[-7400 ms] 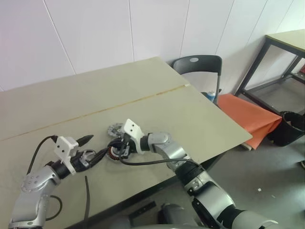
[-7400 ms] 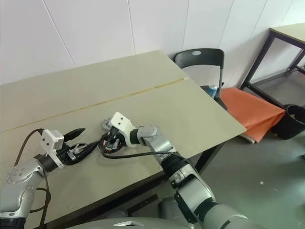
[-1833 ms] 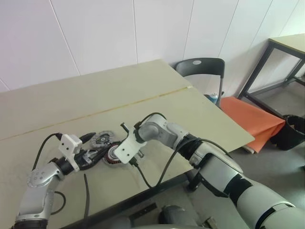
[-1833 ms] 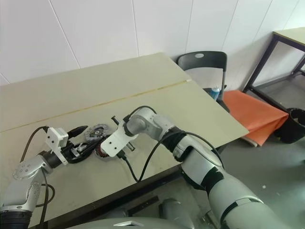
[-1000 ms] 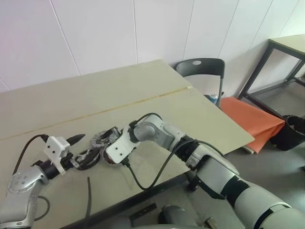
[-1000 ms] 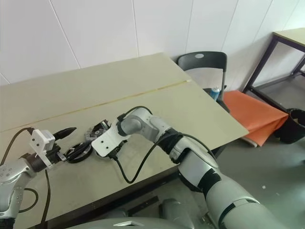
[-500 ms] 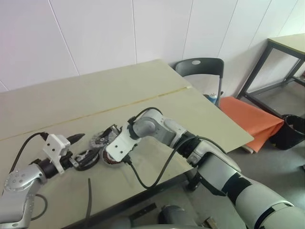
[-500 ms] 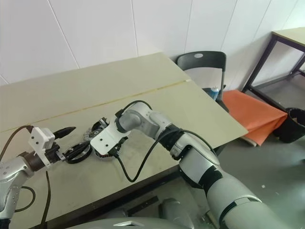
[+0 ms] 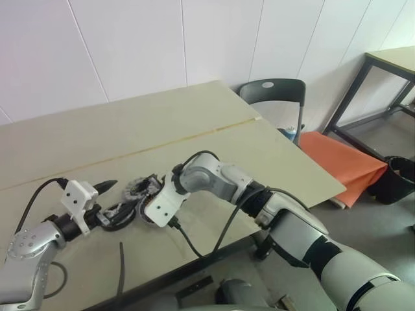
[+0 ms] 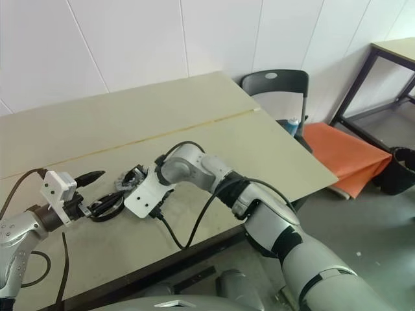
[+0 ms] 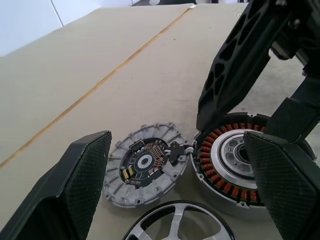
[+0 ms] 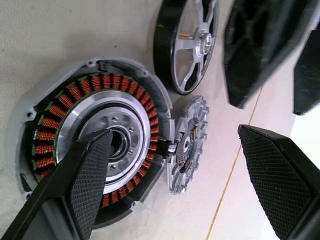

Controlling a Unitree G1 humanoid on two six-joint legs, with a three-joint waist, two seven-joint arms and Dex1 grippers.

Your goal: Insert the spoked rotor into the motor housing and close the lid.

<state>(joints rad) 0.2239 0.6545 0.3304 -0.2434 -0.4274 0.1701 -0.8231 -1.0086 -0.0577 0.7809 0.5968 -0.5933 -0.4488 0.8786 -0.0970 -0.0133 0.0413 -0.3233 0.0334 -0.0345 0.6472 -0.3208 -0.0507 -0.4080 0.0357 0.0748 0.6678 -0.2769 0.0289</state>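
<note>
Low in the left wrist view, cut by the bottom edge, lies the rotor (image 11: 177, 224): a dark rim with bright open spokes, flat on the desk (image 11: 90, 75) and free of both grippers. It looks like rigid metal, likely light for its width, with a smooth rim that could slip between hard fingers. A pinch across the rim, or over 1 spoke close to the rim, looks the safest hold; the small hub seems too little to grip.

Right of it in that view sits the housing (image 11: 235, 167), open on top, its ring of copper windings showing around a silver core. Those windings are probably the fragile part, so the rotor should go down level and centred, not scraped across them. The casing looks heavy enough to stay put, though I cannot be sure.

Joined to the housing's edge lies the lid (image 11: 145, 165), flat, with its circuit side up and a toothed silver border, just left of the housing.

The right gripper (image 12: 192, 170) hangs over the housing with fingers spread wide, 1 finger (image 12: 90, 175) over the central bore, holding nothing. Whether it touches the core I cannot tell.

At centre left of the head view, the left gripper (image 9: 109, 201) points toward the parts, fingers wide apart and empty.
</note>
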